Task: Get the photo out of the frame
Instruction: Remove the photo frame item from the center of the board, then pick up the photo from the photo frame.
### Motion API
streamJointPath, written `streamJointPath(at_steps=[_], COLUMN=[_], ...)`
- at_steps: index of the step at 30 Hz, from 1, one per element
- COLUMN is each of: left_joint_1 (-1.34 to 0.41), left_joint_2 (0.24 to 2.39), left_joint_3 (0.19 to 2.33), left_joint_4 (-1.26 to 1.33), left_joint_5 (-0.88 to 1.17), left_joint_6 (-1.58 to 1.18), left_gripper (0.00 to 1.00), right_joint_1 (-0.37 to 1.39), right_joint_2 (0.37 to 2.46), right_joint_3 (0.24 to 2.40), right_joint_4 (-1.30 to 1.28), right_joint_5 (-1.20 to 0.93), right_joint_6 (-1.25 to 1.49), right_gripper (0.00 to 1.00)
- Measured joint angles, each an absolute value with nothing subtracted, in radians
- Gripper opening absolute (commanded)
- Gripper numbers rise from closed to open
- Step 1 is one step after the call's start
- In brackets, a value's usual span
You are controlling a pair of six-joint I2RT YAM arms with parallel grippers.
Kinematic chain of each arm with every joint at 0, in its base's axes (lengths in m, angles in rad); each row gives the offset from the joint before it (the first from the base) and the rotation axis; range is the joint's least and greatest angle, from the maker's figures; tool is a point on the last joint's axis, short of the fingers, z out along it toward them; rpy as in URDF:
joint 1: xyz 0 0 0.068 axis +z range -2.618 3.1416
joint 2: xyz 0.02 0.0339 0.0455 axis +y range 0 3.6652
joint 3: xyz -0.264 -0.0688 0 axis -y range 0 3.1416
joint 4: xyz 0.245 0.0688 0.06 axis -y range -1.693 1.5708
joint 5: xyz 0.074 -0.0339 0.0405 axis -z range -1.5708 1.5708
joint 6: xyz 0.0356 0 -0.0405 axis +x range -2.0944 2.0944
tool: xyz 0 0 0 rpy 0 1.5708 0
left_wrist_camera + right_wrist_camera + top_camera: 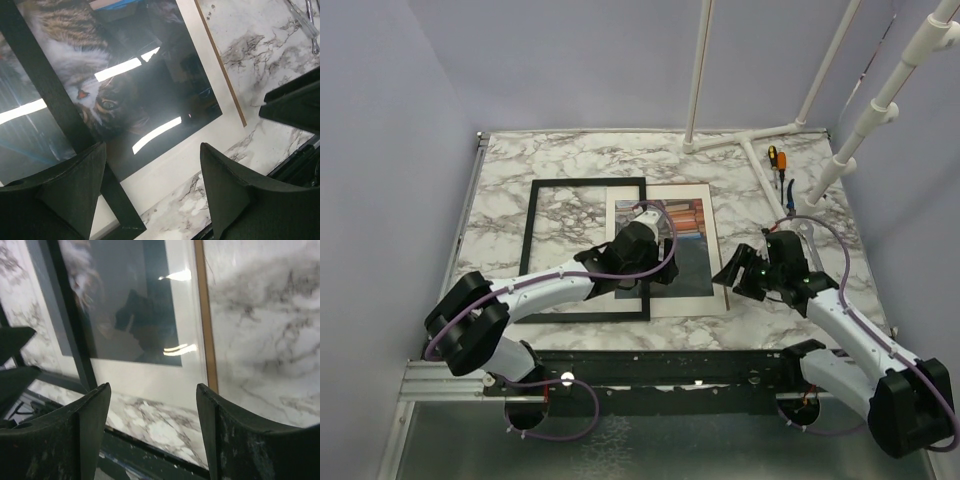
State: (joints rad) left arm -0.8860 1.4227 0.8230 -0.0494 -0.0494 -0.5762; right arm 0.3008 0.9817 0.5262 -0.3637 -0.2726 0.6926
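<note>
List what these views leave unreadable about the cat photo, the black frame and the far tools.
- Top view: the left arm's wrist covers the middle of the glossy cat photo.
- Left wrist view: glare streaks cross it, and the picture's edges cut it off.
- Right wrist view: blurred; the print's detail is lost.
- Thin black rectangular frame: whether glass sits in it is unclear.
- Orange-handled tools, top view: too small to identify.

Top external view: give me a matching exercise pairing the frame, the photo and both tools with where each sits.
1. frame
2. photo
3. left tool
4. right tool

A. open, off the photo's right side
B. flat, reaching out past the frame to the right
C. open, over the frame's right bar
D. flat, its right bar crossing the photo

Pairs: 1-D, 2-B, 3-C, 4-A
</note>
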Motion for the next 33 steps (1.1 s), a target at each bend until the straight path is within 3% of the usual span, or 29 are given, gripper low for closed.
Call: streamJointPath(at_steps=[11,33], left_joint_1=[-0.899,-0.899], left_joint_2=[1.461,1.448], left_joint_3=[0.828,0.822], left_joint_4=[0.015,0.029], left_joint_5=[-0.025,-0.022], left_joint_6=[-0.519,-0.510], left_gripper=[0.75,0.75], right_joint_1=[0.301,0.300], right_joint_2=[0.907,0.892], right_joint_3=[0.326,0.289], right_joint_4=[-0.403,-0.286], right_joint_5=[-0.384,-0.475], right_joint_6=[0.766,0.815], right_gripper=[0.69,0.62])
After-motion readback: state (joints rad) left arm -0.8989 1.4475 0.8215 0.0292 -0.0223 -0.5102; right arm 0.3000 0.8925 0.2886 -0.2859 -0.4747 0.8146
